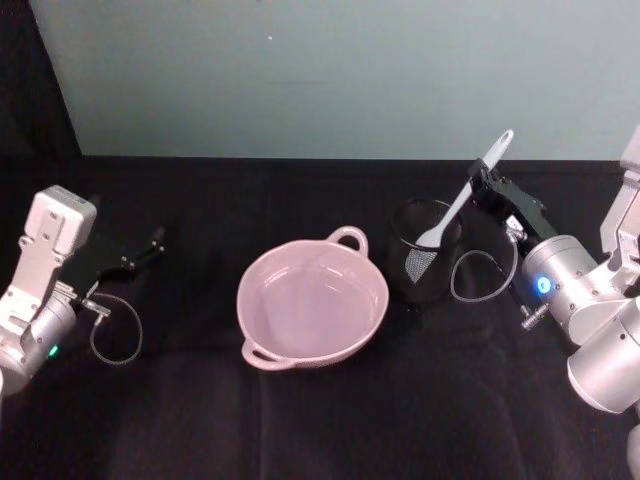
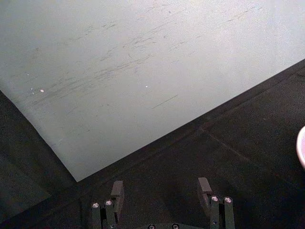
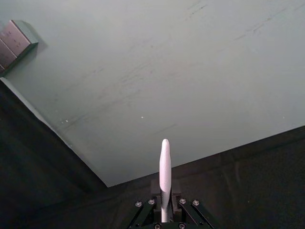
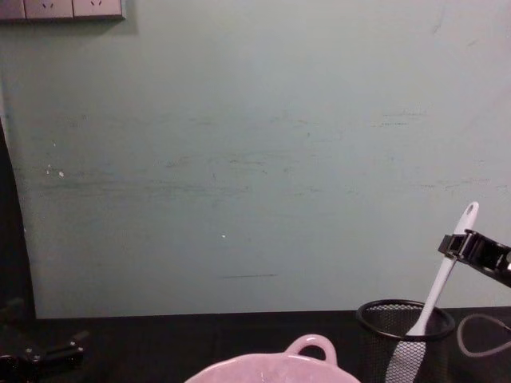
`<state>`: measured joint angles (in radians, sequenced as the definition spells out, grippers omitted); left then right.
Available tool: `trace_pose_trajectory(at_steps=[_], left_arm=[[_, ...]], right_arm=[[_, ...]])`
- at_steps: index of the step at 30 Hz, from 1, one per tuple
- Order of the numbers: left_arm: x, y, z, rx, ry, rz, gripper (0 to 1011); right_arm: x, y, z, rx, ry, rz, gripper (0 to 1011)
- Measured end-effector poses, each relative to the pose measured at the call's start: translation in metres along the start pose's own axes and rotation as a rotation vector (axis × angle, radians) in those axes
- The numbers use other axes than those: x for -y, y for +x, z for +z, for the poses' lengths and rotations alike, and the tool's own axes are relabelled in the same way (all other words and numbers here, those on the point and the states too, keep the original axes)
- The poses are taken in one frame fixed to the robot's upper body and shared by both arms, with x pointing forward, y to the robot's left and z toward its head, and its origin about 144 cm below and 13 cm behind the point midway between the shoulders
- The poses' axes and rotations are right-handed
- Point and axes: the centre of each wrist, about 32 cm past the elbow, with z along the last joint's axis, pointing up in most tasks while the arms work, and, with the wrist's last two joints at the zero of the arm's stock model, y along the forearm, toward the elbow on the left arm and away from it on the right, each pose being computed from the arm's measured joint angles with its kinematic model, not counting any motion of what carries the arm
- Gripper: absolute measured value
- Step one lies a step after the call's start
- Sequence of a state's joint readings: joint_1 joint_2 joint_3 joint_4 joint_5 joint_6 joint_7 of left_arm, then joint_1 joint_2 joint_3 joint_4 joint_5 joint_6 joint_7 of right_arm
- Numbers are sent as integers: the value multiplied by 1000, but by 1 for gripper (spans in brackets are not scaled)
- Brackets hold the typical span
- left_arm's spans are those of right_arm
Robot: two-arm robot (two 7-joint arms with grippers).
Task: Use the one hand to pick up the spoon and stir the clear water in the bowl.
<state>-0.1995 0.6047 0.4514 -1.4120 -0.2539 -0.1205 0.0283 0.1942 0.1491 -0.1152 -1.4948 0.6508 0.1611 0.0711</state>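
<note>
No lettering, label or number (as far as these views allow) can be read.

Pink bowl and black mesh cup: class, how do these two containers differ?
The pink bowl is wide, shallow and solid with loop handles; the black mesh cup is narrow, tall and see-through. The bowl holds clear water; the cup holds the spoon head. Both stand upright on the black table.

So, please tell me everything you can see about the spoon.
The spoon is long, slim and white, plastic by its look, with a flat spatula-like head. It stands tilted, its head down inside the black mesh cup and its handle slanting up and away from the bowl. The right pincer is shut on the upper handle, and the handle's end sticks out above the fingers. The chest view shows the head through the mesh.
</note>
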Motion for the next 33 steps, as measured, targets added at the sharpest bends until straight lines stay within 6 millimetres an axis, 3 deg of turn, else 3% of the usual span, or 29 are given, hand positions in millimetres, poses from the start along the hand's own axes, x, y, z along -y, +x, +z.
trace_pose_trajectory(at_steps=[30, 33], left_arm=[[0, 0, 0, 0, 0, 0, 1011], [0, 0, 0, 0, 0, 0, 1011]], right_arm=[[2, 5, -8, -8, -32, -16, 123], [2, 4, -8, -8, -32, -15, 185]])
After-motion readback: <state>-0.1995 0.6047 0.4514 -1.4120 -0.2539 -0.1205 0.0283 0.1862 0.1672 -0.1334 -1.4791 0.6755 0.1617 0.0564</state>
